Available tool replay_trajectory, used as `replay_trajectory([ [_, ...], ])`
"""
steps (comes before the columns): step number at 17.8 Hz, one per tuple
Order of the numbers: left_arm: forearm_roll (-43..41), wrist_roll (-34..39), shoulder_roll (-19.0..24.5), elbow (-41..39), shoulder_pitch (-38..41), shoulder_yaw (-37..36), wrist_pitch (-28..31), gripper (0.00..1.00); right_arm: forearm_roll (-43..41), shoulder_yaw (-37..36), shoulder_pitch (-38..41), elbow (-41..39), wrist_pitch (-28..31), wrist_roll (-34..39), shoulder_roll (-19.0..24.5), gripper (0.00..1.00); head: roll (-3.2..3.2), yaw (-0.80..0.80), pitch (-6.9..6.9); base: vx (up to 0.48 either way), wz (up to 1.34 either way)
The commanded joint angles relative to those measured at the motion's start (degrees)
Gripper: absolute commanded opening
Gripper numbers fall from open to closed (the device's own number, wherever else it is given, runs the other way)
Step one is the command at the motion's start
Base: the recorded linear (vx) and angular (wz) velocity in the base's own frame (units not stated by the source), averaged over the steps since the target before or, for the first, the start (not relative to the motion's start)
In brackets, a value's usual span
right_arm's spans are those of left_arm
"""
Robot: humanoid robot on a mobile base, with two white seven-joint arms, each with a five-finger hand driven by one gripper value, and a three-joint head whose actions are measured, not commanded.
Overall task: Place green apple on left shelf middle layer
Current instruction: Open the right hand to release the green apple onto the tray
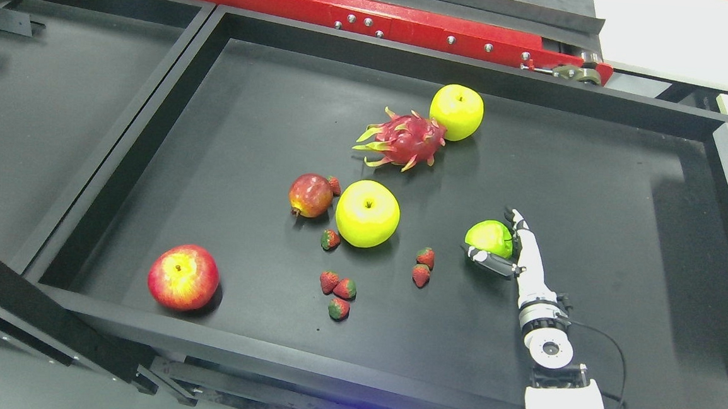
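a: where's the green apple (489, 237) in the black tray (623, 201)?
b: inside the right hand (512, 246), just left of its fingers (517, 225), thumb under it. round, no long axis.
a: fingers?
b: open round the apple, not holding it. left hand isn't visible.

In the tray (594, 155), the dragon fruit (402, 140) lies at upper centre, touching an apple (457, 111) at its upper right. Below it a larger apple (367, 213) sits just right of the pomegranate (309, 195), with strawberries (338, 288) scattered beneath. Another apple (183, 277) lies at the lower left, and the hand (513, 248) is open around a smaller apple (487, 236) right of centre.
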Motion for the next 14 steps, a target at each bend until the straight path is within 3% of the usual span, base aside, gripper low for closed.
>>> replay_trajectory([
  [1, 0.0, 0.0, 1.0, 0.0, 0.0, 0.0, 0.0, 1.0, -0.3, -2.0, -0.1, 0.0, 0.1, 0.8, -1.0, 1.0, 0.0, 0.0, 0.0, 0.0, 0.0],
  [8, 0.0, 0.0, 1.0, 0.0, 0.0, 0.0, 0.0, 1.0, -2.4, -5.2, 2.7, -15.3, -2.2, 0.9, -1.0, 1.0, 0.0, 0.0, 0.0, 0.0, 0.0],
  [14, 0.0, 0.0, 1.0, 0.0, 0.0, 0.0, 0.0, 1.0, -7.4, -10.7, 4.3, -19.6, -9.2, -0.1, -1.0, 1.0, 0.0, 0.0, 0.0, 0.0, 0.0],
])
